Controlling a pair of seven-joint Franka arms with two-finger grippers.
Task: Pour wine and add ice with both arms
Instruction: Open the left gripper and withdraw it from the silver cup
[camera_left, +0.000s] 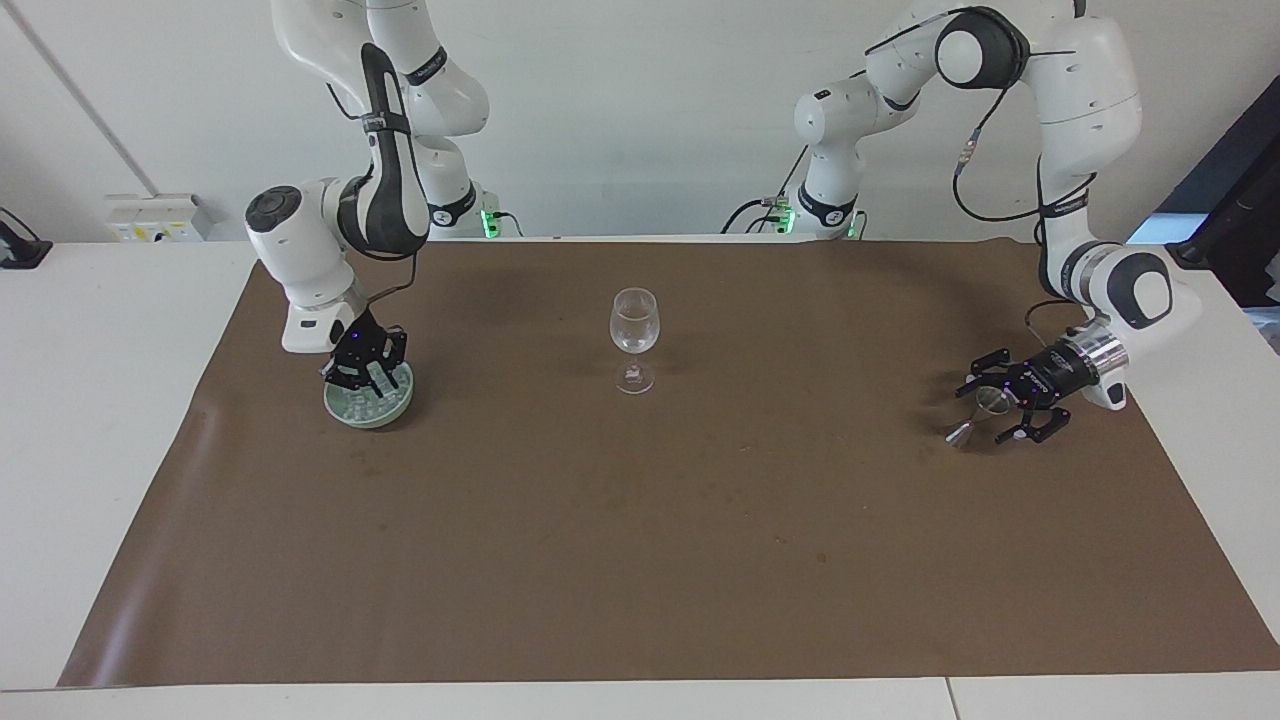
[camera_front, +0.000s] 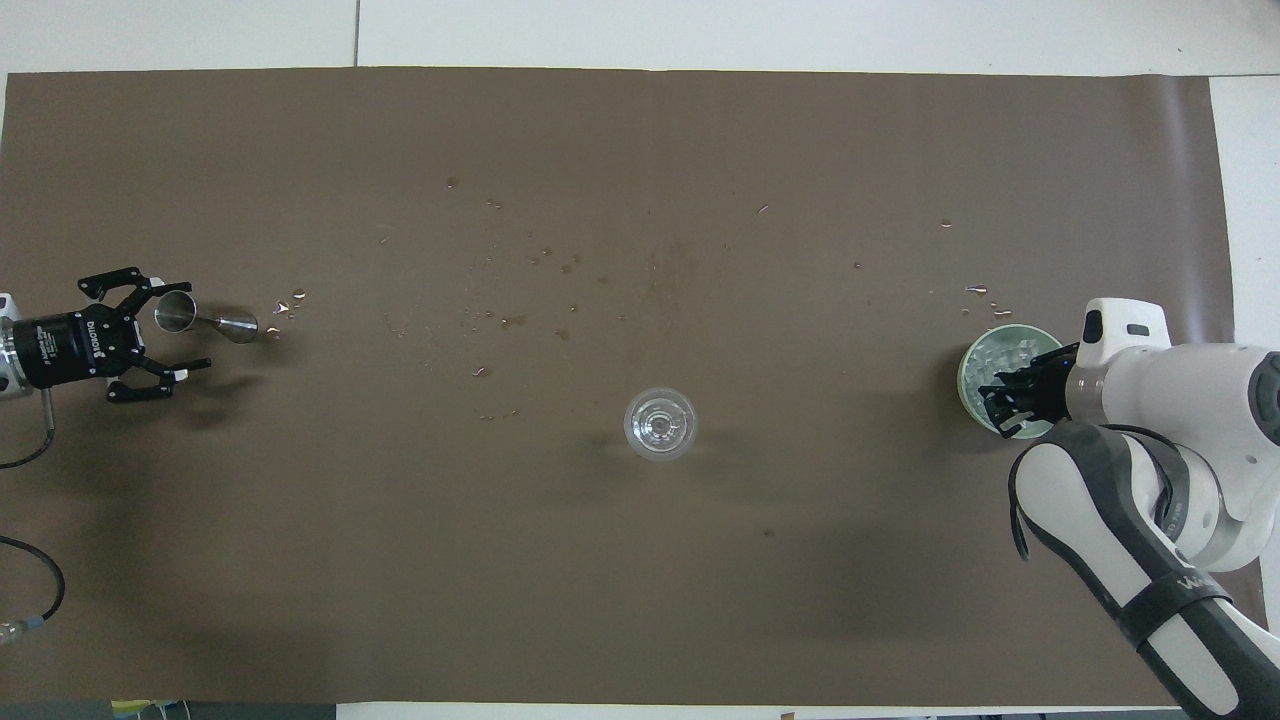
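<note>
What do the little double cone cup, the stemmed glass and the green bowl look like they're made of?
The double cone cup looks like polished metal, perhaps steel: silvery with bright reflections. The stemmed glass is clear, likely glass: the mat shows through it. The green bowl is pale, opaque and smooth; ceramic or plastic, I can't tell which.
</note>
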